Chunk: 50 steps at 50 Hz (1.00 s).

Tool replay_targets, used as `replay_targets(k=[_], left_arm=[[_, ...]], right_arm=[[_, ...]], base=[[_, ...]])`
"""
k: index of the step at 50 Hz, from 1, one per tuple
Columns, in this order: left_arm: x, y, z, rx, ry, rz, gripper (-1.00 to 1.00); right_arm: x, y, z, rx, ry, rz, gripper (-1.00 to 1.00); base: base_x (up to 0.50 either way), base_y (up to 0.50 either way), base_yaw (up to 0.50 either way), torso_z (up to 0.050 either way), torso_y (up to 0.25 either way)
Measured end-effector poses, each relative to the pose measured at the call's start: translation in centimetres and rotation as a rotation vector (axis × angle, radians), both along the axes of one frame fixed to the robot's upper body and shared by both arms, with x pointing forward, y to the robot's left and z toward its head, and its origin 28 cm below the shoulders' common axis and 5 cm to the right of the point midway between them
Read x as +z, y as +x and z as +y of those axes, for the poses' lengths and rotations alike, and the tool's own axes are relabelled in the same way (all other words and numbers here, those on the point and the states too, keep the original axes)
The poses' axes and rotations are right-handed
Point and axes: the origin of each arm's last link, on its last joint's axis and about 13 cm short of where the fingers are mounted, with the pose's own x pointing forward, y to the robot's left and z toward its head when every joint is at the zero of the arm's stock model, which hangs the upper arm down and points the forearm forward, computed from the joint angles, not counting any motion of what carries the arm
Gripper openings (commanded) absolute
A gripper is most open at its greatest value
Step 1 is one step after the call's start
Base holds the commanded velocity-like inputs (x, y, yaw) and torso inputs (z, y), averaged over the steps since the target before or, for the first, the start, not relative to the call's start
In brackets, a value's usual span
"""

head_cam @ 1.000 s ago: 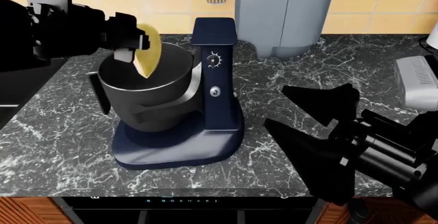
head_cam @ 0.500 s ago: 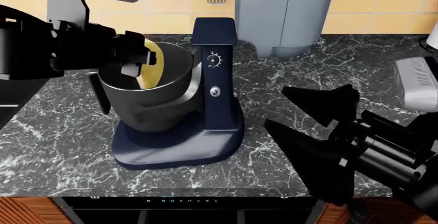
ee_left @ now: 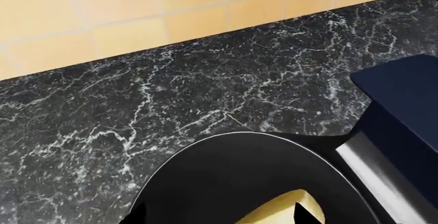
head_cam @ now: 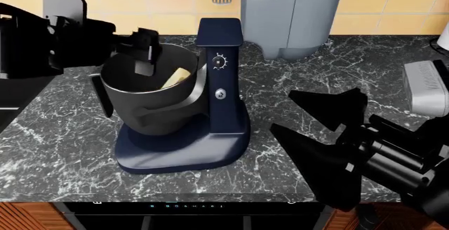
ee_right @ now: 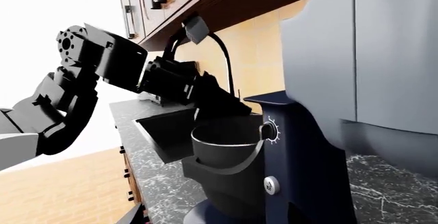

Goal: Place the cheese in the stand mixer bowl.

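The right end effector (head_cam: 326, 135) hangs with its fingers spread and empty over the surface's (head_cam: 63, 151) front edge. Farther back, the cheese (head_cam: 175, 77) lies inside the bowl (head_cam: 151, 103). The left end effector (head_cam: 146, 51) is released above the bowl's rim.
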Motion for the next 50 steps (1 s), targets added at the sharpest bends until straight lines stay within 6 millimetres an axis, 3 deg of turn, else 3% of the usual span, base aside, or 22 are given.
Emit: replay_targets(k=[9, 20, 41, 50], left_arm=[[1.5, -1.2, 0.5, 0.012, -0.043, -0.076, 1.00], [3.1, -4.6, 1.4, -0.010, -0.115, -0.184, 1.00], [2.3, -11.4, 2.4, -0.141, -0.210, -0.324, 1.00], [1.7, -13.3, 2.3, -0.195, -0.240, -0.368, 1.00]], right_arm=[[0.1, -0.1, 0.0, -0.003, -0.005, -0.003, 1.00], [0.6, -0.5, 0.0, -0.008, -0.011, -0.017, 1.00], [2.3, -1.4, 0.0, -0.042, -0.022, -0.058, 1.00], [3.4, -1.7, 0.3, -0.066, -0.018, -0.077, 1.00]], base=[[0.00, 0.00, 0.00, 0.000, 0.000], [0.00, 0.00, 0.00, 0.000, 0.000], [0.00, 0.00, 0.00, 0.000, 0.000], [0.00, 0.00, 0.00, 0.000, 0.000]])
